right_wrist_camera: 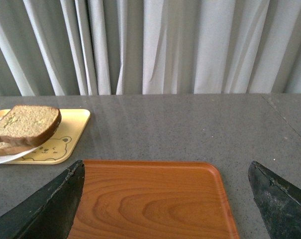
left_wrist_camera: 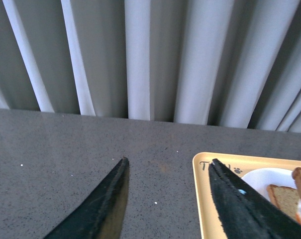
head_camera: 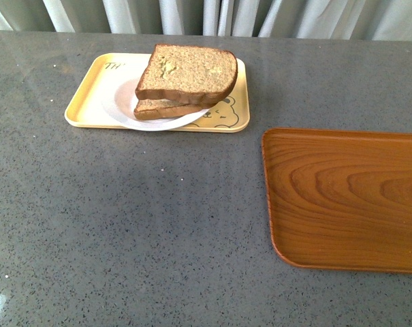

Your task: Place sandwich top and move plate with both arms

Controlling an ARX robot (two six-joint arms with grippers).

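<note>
On plate (head_camera: 124, 112): brown sandwich top (head_camera: 188, 73), pale dent; both end effectors spread, empty.

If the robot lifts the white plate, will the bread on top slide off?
It might. The top slice sits tilted and overhangs the lower slice, so a tipped plate could shed it. The plate looks smooth and shallow, likely slippery with little rim to grip. It probably stays stiff, so two tools lifting evenly should help.
</note>
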